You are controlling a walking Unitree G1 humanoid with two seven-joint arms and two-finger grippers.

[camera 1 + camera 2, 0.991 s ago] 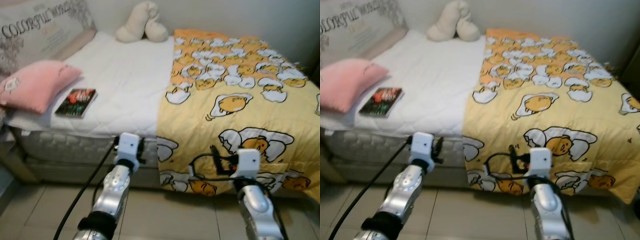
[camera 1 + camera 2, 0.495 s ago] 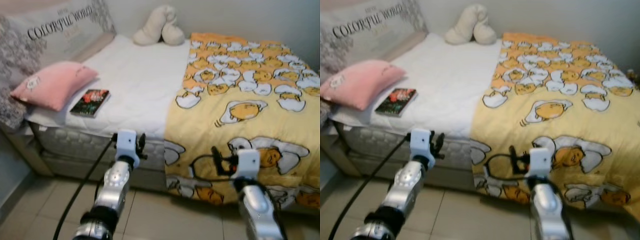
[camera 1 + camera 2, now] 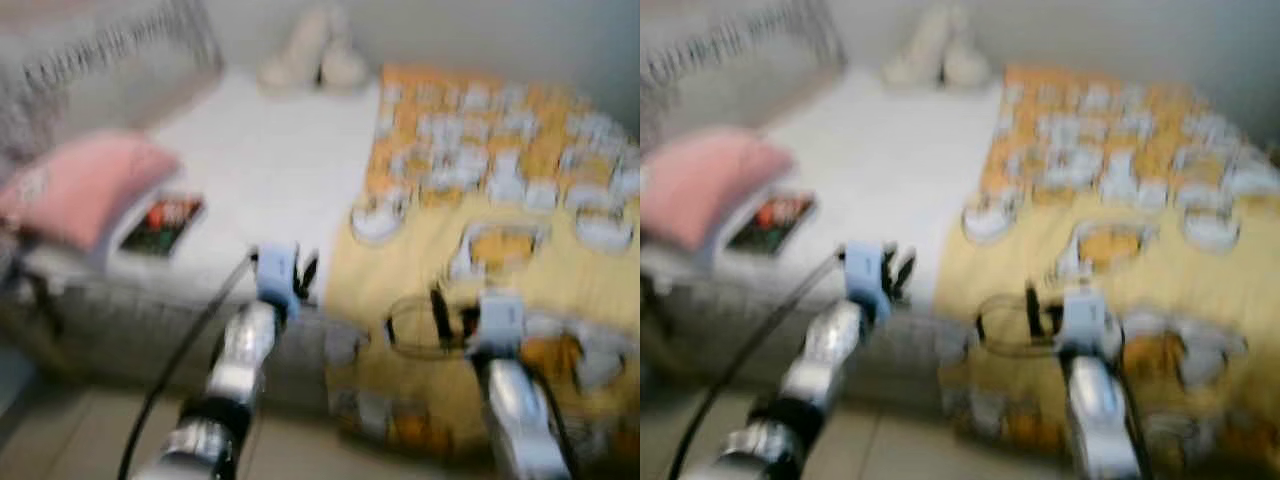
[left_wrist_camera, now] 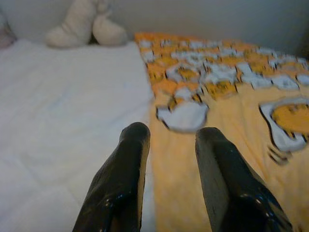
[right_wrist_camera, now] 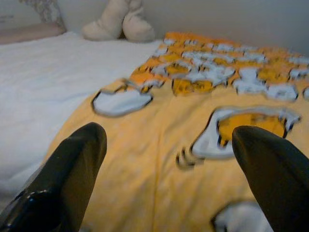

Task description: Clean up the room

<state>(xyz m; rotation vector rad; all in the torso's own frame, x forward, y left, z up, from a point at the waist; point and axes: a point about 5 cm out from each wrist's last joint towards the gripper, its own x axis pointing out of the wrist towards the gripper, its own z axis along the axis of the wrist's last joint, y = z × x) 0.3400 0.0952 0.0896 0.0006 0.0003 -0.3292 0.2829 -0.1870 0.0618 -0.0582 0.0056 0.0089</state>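
Note:
Both eye views are blurred by motion. A bed fills the scene, with a bare white sheet (image 3: pixel 260 150) on its left half and a yellow egg-print blanket (image 3: pixel 500 170) on its right half. A dark book (image 3: pixel 160 222) lies near the bed's front left edge beside a pink pillow (image 3: pixel 85 185). A cream plush toy (image 4: pixel 84 24) sits at the far end by the wall. My left gripper (image 4: pixel 173 133) is at the blanket's edge, open by a narrow gap and holding nothing. My right gripper (image 5: pixel 169 133) hovers over the blanket, open wide and empty.
A large grey pillow with printed lettering (image 3: pixel 90 70) leans at the bed's far left. The mattress side (image 3: pixel 110 320) drops to a tiled floor (image 3: pixel 60 440) in front of me. A black cable runs along my left arm (image 3: pixel 235 370).
The view has gone blurry and shifted as the camera moved. My left gripper has risen a little toward the mattress edge. Nothing on the bed has moved.

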